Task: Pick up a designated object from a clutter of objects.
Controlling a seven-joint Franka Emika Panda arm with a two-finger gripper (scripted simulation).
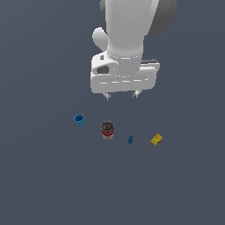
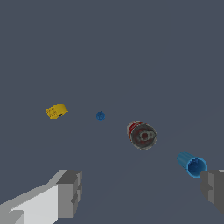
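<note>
I see my tool (image 1: 121, 95) hanging open above the grey surface (image 1: 44, 184), gripping nothing; the tiny dark-blue cone-shaped piece (image 1: 130, 139) sits between the red-and-dark can (image 1: 107, 130) and small yellow block (image 1: 156, 139)

text: none legible | can (image 1: 107, 130) label: red band, too small to read
</note>
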